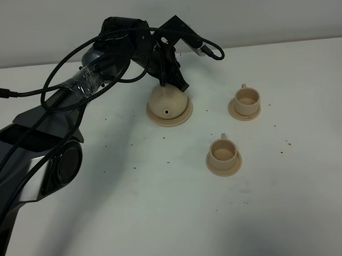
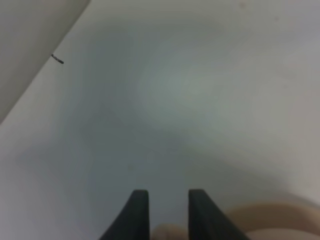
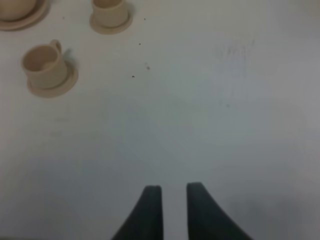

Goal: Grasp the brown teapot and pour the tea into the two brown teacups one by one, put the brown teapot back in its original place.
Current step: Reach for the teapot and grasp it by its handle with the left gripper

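While the teapot (image 1: 169,103) is sitting on its wide saucer (image 1: 187,112), left of centre on the bench (image 1: 134,208), the left claw (image 2: 169,192) is pinching a tan bit of it from above, seemingly the handle. Spout is pointing frontward. Both cups are standing rightward, the front cup (image 1: 222,151) nearer than the back cup (image 1: 247,97). Right claw (image 3: 174,189) is hanging slightly parted, empty, well apart.

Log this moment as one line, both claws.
left claw: closed on brown teapot | teapot: seated on wide saucer | right claw: open, empty, over table | teacups: upright
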Action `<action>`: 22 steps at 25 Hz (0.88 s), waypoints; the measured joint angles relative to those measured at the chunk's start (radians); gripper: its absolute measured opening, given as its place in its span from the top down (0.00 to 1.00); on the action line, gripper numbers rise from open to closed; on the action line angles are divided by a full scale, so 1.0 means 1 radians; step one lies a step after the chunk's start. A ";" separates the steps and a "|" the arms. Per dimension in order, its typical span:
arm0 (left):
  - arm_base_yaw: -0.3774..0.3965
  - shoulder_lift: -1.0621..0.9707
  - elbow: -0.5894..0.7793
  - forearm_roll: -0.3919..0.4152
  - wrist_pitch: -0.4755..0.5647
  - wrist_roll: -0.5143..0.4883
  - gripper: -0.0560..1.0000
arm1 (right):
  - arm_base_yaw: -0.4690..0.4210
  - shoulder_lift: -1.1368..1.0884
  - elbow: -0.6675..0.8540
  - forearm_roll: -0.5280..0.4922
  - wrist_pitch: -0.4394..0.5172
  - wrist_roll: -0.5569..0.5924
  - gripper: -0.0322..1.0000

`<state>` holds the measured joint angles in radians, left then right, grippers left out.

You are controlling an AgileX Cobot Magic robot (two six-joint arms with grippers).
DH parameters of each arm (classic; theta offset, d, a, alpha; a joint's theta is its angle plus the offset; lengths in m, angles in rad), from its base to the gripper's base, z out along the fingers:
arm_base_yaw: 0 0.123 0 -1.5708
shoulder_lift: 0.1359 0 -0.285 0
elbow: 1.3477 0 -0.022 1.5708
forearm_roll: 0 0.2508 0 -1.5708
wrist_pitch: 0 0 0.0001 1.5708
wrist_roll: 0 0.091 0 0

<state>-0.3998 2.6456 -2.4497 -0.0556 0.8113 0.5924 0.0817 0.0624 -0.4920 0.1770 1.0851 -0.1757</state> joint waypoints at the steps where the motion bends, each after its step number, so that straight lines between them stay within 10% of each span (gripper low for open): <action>1: 0.001 -0.008 0.000 0.000 0.006 0.000 0.75 | 0.000 0.000 0.000 0.000 0.000 0.000 0.83; 22: 0.001 -0.004 0.000 -0.001 -0.106 -0.002 0.75 | 0.000 0.000 0.000 0.000 0.000 0.000 0.82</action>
<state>-0.3989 2.6414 -2.4497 -0.0564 0.7050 0.5904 0.0817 0.0624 -0.4920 0.1770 1.0851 -0.1757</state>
